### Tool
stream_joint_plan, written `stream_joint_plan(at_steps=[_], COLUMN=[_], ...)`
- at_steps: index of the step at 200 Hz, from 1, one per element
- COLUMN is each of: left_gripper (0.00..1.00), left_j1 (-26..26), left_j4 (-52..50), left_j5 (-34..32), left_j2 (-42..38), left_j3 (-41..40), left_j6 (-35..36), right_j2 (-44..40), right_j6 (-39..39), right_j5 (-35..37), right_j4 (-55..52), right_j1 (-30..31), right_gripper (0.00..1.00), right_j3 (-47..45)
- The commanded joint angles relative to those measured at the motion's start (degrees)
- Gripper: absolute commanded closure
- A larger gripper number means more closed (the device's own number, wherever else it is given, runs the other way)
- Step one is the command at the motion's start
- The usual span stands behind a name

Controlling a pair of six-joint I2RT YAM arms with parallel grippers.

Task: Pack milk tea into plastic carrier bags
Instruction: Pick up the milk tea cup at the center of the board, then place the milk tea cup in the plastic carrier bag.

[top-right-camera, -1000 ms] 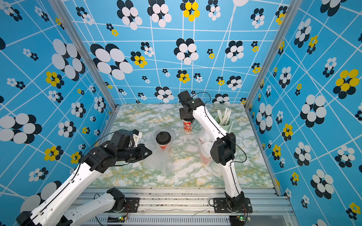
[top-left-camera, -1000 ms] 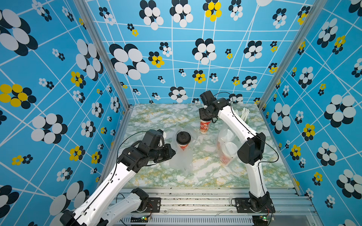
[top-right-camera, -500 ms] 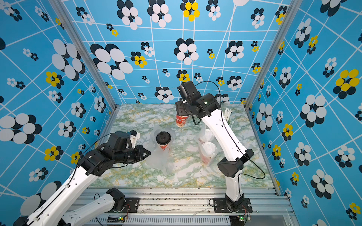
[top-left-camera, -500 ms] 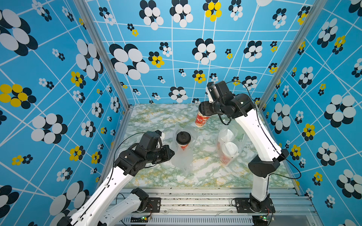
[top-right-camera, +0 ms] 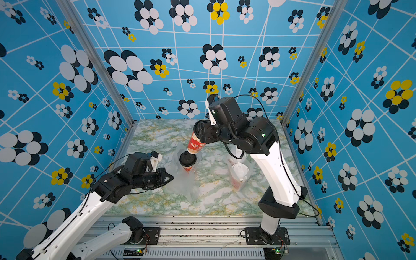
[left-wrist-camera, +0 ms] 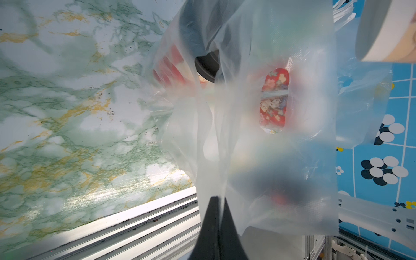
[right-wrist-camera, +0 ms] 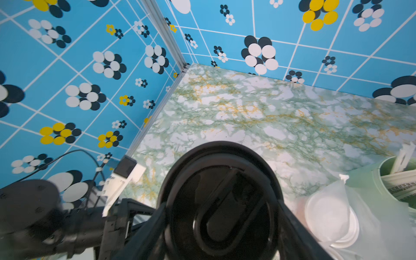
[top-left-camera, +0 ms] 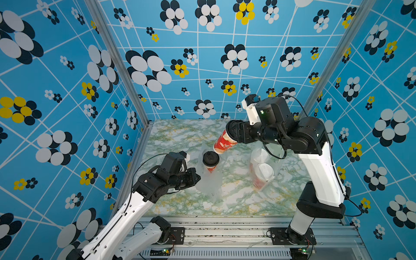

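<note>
Two busy: left pincer (top-left-camera: 198, 179) pinching bag (top-left-camera: 210, 188), right pincer (top-left-camera: 233, 135) gripping black-lidded cup (top-left-camera: 222, 144), tilted

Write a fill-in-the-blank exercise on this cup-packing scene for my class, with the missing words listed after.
The right gripper holds a tilted red cup with a ___ lid.
The left gripper pinches the edge of the near bag, which holds ___ upright cup.
The other bag holds two cups with ___ lids.
Missing words: black; one; white.
</note>
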Motion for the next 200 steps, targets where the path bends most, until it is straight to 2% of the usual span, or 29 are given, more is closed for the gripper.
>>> stream_joint_plan(at_steps=[1,71,149,200], left_gripper=[1.0,1.0,1.0,1.0], left_j1=[0.44,-0.09,-1.42,-2.14], left_j4=[0.72,1.07,2.24,3.14], left_j5=[0.78,0.61,0.6,0.79], left_j2=[-0.69,-0.88,-0.94,-0.86], left_j3=[-0.43,-0.16,0.24,0.6], left_j6=[1.06,0.53,-0.34,-1.09], right_j2=[-0.52,1.5,2.17,4.13], right_j6=[2.77,5.3,6.74,7.18], right_j5=[-0.95,0.31,-1.88,-2.23], right_j4=[-1.29,-4.63,0.58,3.51], right_j1=[2.35,9.0,10.82,11.79], right_gripper=[0.39,0.4,0.41,0.42], right_j3=[1.08,-1.05,-12.84,-17.13])
